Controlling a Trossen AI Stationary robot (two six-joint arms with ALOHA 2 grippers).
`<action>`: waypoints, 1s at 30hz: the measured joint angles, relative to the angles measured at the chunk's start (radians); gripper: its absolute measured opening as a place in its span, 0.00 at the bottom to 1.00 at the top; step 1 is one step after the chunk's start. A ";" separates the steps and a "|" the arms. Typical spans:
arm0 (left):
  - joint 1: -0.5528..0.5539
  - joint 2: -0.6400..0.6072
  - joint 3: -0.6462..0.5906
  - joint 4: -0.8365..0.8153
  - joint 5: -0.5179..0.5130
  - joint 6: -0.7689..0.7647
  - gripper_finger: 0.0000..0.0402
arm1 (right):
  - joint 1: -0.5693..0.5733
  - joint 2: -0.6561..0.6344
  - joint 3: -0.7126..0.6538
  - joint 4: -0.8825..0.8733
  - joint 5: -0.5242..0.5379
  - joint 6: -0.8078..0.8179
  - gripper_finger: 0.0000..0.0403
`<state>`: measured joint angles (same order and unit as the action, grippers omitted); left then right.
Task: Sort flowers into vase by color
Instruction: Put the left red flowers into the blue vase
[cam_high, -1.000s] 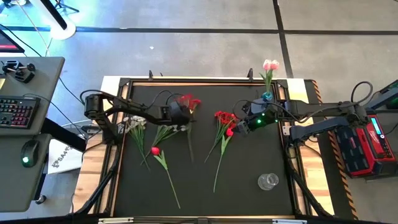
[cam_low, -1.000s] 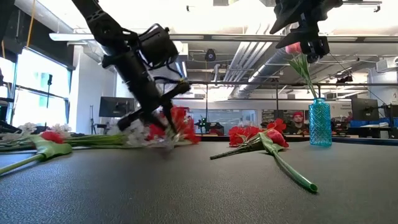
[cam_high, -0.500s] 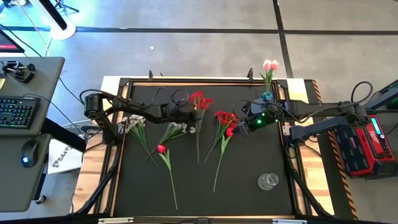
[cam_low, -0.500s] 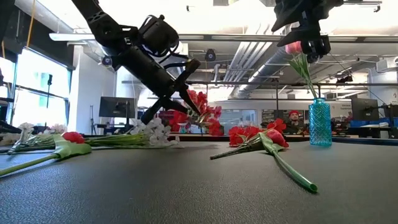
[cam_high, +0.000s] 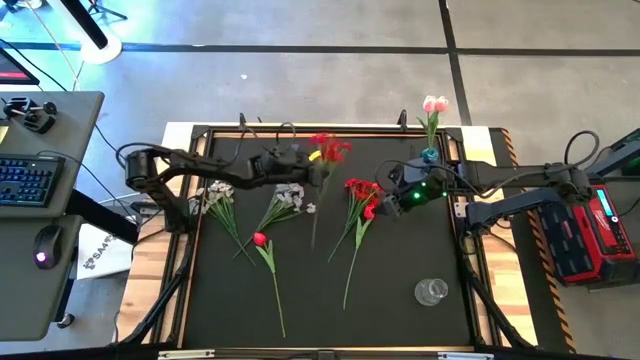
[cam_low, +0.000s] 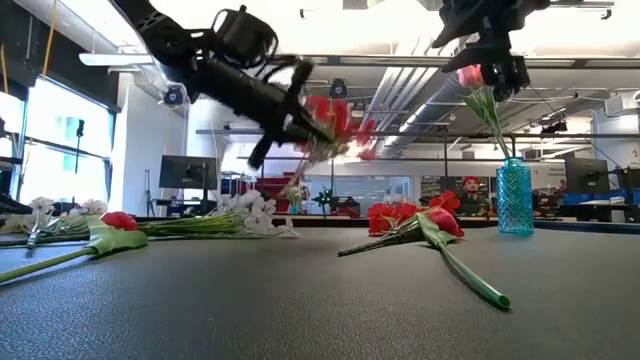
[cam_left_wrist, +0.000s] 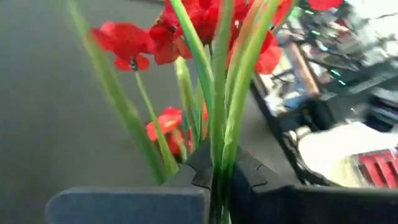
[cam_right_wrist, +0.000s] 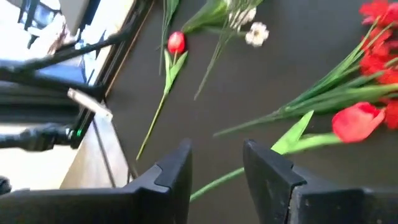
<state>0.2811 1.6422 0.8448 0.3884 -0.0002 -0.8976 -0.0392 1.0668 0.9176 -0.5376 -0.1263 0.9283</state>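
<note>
- The red blossom cluster (cam_high: 329, 150) hangs clear of the dark table (cam_high: 400, 260), its stems pinched in my left gripper (cam_high: 318, 172) near the far edge.
- White sprays (cam_high: 288, 198) and a single red bud (cam_high: 259, 239) lie flat below it.
- My right gripper (cam_high: 383, 206) hovers, fingers spread, over another red bunch (cam_high: 362, 192).
- A pink tulip (cam_high: 434, 104) stands in the blue vase (cam_high: 429, 155).
</note>
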 joint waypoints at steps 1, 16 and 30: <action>0.002 -0.006 -0.001 0.052 0.023 0.033 0.01 | 0.000 0.000 0.000 0.018 0.023 0.006 0.32; -0.038 -0.018 0.001 0.662 0.279 0.160 0.01 | 0.000 0.002 0.000 0.419 0.227 -0.270 0.48; -0.100 0.003 0.198 0.456 0.262 0.416 0.01 | -0.002 0.091 0.000 0.578 0.182 -0.360 0.56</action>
<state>0.1810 1.6447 1.0432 0.8443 0.2619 -0.4815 -0.0410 1.1580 0.9176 0.0402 0.0559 0.5685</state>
